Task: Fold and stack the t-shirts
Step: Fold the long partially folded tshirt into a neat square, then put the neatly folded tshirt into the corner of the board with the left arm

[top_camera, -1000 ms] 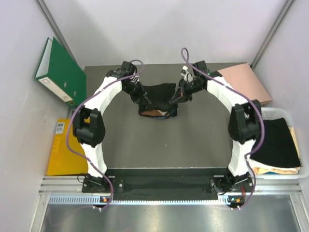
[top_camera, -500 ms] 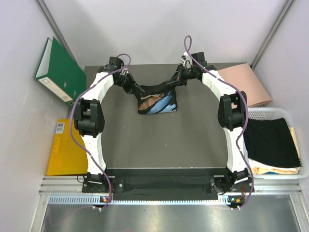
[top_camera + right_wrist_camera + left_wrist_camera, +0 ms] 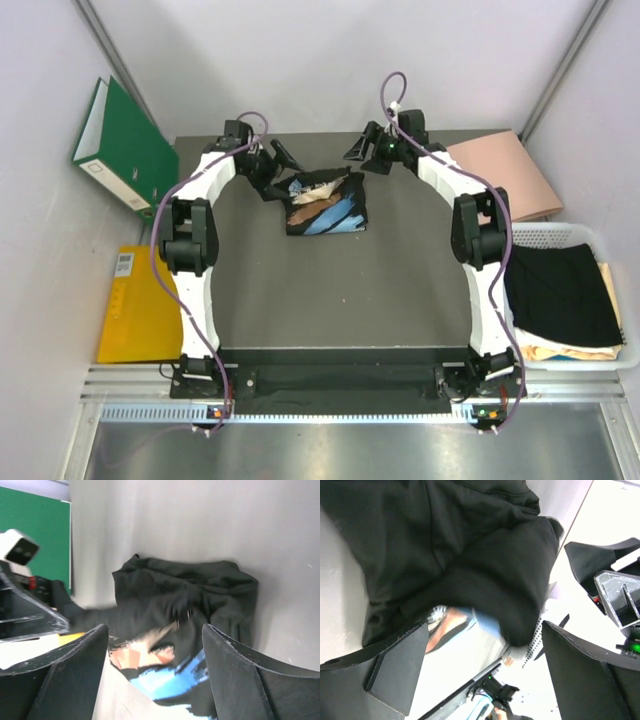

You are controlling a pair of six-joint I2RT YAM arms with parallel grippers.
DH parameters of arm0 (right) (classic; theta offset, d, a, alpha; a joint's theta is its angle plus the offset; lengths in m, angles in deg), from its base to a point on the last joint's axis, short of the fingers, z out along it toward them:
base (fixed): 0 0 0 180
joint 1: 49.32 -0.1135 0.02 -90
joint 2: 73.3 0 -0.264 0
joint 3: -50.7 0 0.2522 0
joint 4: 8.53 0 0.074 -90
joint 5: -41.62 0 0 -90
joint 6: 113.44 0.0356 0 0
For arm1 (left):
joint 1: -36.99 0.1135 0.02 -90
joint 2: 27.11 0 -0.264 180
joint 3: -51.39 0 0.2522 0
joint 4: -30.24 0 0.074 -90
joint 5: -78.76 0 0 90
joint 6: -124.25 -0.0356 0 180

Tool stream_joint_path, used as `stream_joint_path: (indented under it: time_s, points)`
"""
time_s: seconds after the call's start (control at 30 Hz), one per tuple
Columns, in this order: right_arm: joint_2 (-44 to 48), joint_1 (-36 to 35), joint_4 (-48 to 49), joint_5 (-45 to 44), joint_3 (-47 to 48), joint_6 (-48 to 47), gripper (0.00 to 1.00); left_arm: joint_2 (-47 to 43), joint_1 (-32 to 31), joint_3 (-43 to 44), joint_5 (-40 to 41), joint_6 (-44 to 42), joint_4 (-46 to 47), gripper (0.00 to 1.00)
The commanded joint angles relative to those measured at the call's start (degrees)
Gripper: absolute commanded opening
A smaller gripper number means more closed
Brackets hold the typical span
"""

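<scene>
I see the left end effector (image 3: 281, 168) and right end effector (image 3: 360, 154) both spread wide and holding nothing, either side of the black t-shirt (image 3: 325, 203) lying far-centre on the tabletop (image 3: 300, 290).

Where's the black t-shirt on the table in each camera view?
Top external: black t-shirt at the far middle of the table.
Left wrist: black t-shirt fills upper left and centre.
Right wrist: black t-shirt at centre.
Shared landmark: its blue-and-orange print.
</scene>
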State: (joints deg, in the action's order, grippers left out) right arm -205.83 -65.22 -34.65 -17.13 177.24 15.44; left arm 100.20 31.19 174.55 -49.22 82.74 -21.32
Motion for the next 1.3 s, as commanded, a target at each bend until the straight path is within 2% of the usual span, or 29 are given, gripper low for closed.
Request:
stream_joint_path:
  time_s: [0.0,0.1,0.2,0.23,0.27,0.3,0.43,0.47,0.63,0.7,0.93,1.27]
  points:
    - [11.9,0.5,2.9,-4.2,-5.8,-5.1,0.76,-10.7,0.4,-4.4,3.4,-2.8,4.7,0.99]
    - [15.9,0.4,3.7,-2.5,-12.0,-5.9,0.75,-14.6,0.4,-10.2,4.9,-4.3,7.9,0.99]
    - [17.1,-0.1,4.5,-0.5,-16.1,-5.3,0.63,-16.5,0.3,-14.2,3.4,-2.5,13.3,0.99]
    - [16.8,-0.5,5.8,1.7,-16.7,-4.6,0.36,-16.6,0.3,-14.8,2.6,-1.8,15.1,0.99]
    - [16.1,-0.7,5.8,2.6,-16.9,-3.3,0.15,-16.5,0.3,-15.3,1.6,-1.2,15.9,0.99]
    - [14.3,-1.0,5.9,3.5,-16.8,-2.4,0.02,-15.5,0.2,-14.8,1.5,-0.4,15.7,0.99]
    - [8.2,-3.2,5.2,9.6,-13.8,0.5,0.00,-12.7,0.1,-11.7,3.8,-2.0,10.3,0.99]
    - [6.3,-3.4,1.7,9.5,-11.8,-0.1,0.00,-12.2,0.0,-11.2,6.6,-2.8,8.4,0.99]
    - [9.3,-3.2,-4.3,-1.9,-14.1,-3.5,0.04,-9.8,0.0,-7.1,17.3,-10.5,-4.5,0.99]
    - [10.1,-2.5,-7.3,-3.6,-14.0,-5.7,0.05,-8.2,-0.1,-7.0,20.5,-12.9,-8.2,0.99]
    - [11.6,-0.4,-9.1,-3.4,-16.3,-7.3,0.05,-3.6,-1.7,-11.8,19.9,-13.7,-5.7,0.99]
    - [16.5,2.4,-9.8,-4.5,-18.4,-8.8,0.06,5.6,-7.2,-4.6,20.6,-13.4,-7.0,0.96]
